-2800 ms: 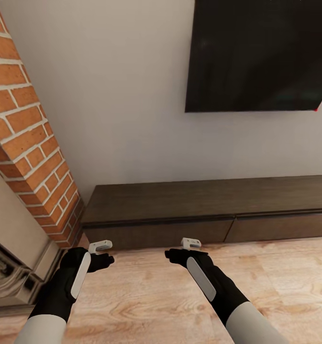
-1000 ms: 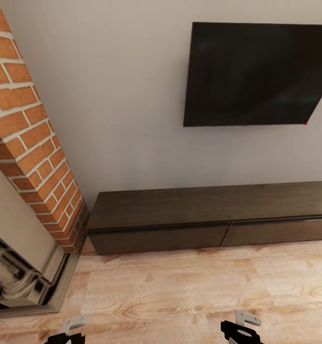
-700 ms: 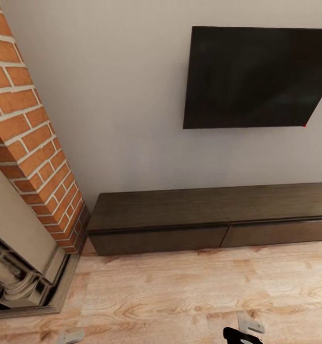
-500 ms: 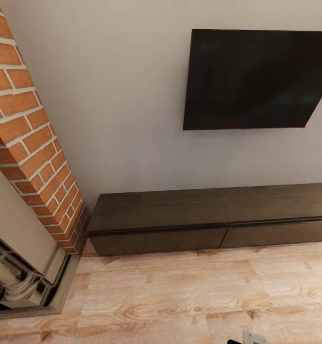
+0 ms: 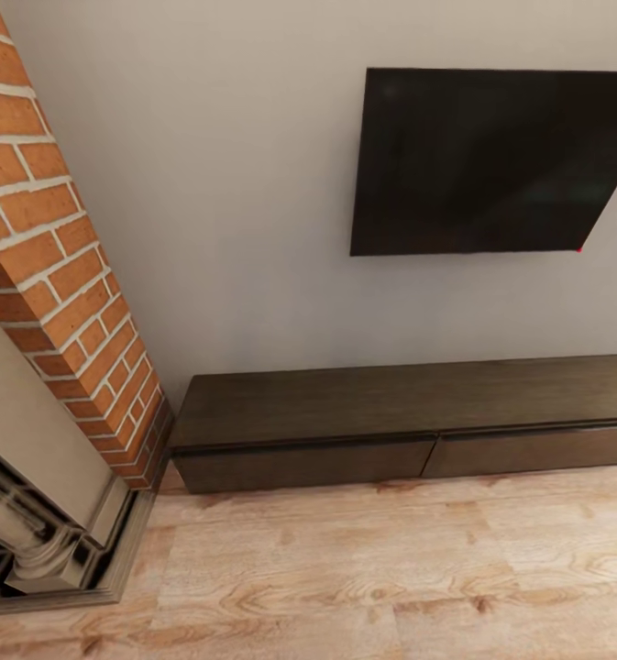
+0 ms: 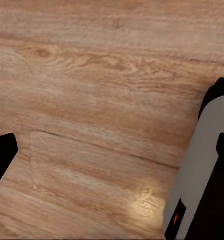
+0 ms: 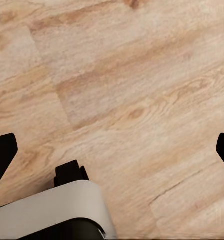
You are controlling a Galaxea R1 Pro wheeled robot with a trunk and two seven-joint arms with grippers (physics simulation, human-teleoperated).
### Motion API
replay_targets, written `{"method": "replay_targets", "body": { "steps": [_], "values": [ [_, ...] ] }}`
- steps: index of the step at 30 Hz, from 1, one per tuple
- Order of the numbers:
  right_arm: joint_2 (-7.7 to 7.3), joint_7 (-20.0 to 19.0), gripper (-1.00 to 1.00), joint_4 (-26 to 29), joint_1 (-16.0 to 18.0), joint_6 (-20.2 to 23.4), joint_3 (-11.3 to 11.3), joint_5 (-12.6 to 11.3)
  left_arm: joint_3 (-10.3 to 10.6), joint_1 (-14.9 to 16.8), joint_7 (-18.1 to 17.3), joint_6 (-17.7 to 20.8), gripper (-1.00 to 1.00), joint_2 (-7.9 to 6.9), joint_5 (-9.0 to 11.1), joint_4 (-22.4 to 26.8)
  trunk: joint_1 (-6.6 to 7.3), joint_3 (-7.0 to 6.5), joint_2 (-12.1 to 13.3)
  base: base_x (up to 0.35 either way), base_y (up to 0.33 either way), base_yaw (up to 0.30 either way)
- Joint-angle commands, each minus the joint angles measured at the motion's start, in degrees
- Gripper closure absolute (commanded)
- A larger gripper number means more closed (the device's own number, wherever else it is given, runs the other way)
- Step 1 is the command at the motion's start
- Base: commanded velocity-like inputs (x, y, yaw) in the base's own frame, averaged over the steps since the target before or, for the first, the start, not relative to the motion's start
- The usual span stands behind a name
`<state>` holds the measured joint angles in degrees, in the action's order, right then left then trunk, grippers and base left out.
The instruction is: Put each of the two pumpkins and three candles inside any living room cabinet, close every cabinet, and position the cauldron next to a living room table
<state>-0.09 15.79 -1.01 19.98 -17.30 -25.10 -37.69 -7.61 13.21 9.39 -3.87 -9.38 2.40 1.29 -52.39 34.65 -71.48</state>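
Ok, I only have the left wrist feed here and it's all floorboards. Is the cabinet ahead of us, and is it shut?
Observer: Yes. The head view has the cabinet ahead against the wall, with both fronts flush and shut.
Operator: What's above it?
Observer: A dark TV is mounted on the wall over its right part.
Operator: And at its left end?
Observer: A brick fireplace stands right beside that end.
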Motion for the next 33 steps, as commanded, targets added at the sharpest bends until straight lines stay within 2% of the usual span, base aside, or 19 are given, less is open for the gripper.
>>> {"method": "replay_targets", "body": {
  "steps": [1, 9, 18, 25, 33],
  "values": [
    [0.02, 0.0, -1.00, -0.7, 0.0, -0.2, -0.5, -0.4, -0.2, -0.7, 0.0, -0.6, -1.00, -0.11, 0.2, -0.1, 0.23, -0.15, 0.4, 0.000, 0.000, 0.000],
    [0.16, -0.1, -1.00, -1.8, -2.1, 0.1, -0.6, -0.4, -0.2, -4.5, 0.0, -2.1, -1.00, -0.11, 0.3, -0.1, 1.98, -1.58, 3.6, 0.000, 0.000, 0.000],
    [0.17, -0.1, -1.00, -1.9, -4.6, 0.5, -0.5, -0.5, -0.1, -6.0, 0.1, -2.1, -1.00, 0.39, 0.4, 0.0, 1.98, -1.58, 3.6, 0.000, 0.000, 0.000],
    [0.18, -0.1, -1.00, -1.9, -4.8, 0.5, -0.5, -0.5, -0.2, -6.0, 0.1, -2.1, -1.00, 0.67, 0.2, 0.0, 1.98, -1.58, 3.6, 0.000, 0.000, 0.000],
    [0.05, 0.0, -1.00, -1.8, -4.8, 0.1, -0.2, -1.2, -0.4, -6.0, 0.2, -2.1, -1.00, 3.14, 0.3, 0.0, 1.98, -1.58, 3.6, 0.000, 0.000, 0.000]
  ]
}}
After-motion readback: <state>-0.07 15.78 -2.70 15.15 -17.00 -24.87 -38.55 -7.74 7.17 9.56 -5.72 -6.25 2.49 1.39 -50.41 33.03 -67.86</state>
